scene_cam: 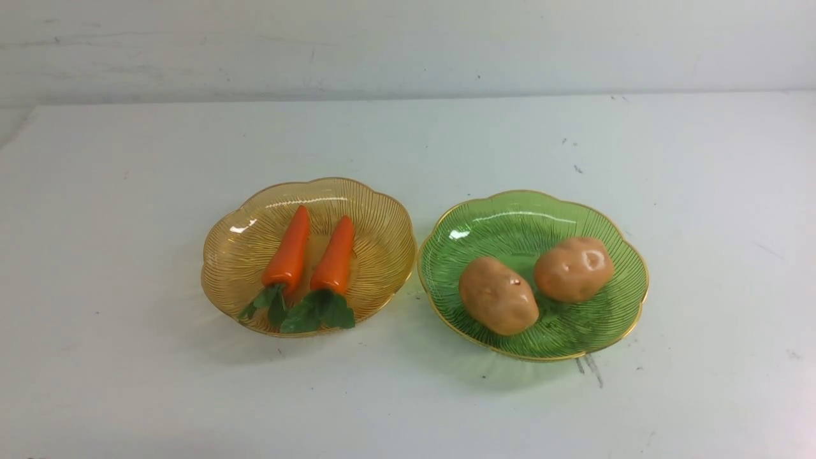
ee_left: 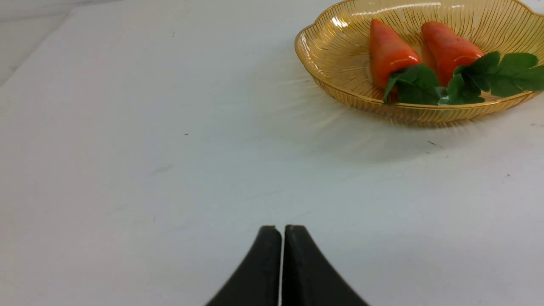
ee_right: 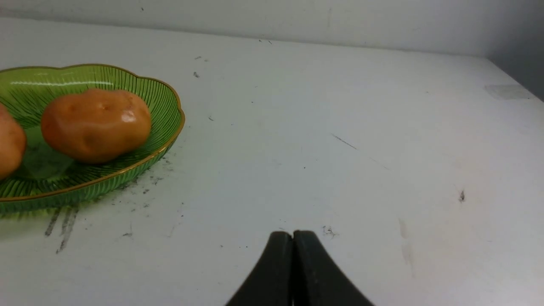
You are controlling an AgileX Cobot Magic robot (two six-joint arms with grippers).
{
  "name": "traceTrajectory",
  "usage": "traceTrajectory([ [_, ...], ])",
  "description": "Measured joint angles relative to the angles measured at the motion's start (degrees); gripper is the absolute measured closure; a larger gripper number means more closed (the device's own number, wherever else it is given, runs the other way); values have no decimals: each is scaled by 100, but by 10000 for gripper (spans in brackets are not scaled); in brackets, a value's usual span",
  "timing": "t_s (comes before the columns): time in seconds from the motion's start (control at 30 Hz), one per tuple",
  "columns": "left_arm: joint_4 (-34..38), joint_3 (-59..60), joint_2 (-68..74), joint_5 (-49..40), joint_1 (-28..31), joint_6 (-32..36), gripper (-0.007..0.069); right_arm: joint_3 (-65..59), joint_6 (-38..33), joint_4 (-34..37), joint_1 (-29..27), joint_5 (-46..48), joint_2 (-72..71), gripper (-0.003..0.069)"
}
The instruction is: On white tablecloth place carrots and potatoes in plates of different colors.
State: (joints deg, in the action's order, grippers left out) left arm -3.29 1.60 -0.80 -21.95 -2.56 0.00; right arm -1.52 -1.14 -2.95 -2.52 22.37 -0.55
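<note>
Two orange carrots with green tops lie side by side in the amber plate, left of centre on the white tablecloth. Two tan potatoes rest in the green plate to its right. Neither arm shows in the front view. My left gripper is shut and empty, low over bare cloth, apart from the amber plate and its carrots. My right gripper is shut and empty, away from the green plate and a potato.
A pale wall runs behind the table's far edge. Dark scuff marks lie on the cloth by the green plate's near rim. The table's right corner shows in the right wrist view.
</note>
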Motion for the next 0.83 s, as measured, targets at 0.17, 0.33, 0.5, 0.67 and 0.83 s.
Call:
traceTrajectory([
  [0.17, 0, 0, 0, 0, 0, 0, 628, 0, -50, 0, 0, 0, 0, 674],
  [0.33, 0, 0, 0, 0, 0, 0, 628, 0, -51, 0, 0, 0, 0, 674],
  [0.5, 0, 0, 0, 0, 0, 0, 628, 0, -51, 0, 0, 0, 0, 674],
  [0.67, 0, 0, 0, 0, 0, 0, 628, 0, -56, 0, 0, 0, 0, 674],
  [0.83, 0, 0, 0, 0, 0, 0, 628, 0, -56, 0, 0, 0, 0, 674],
])
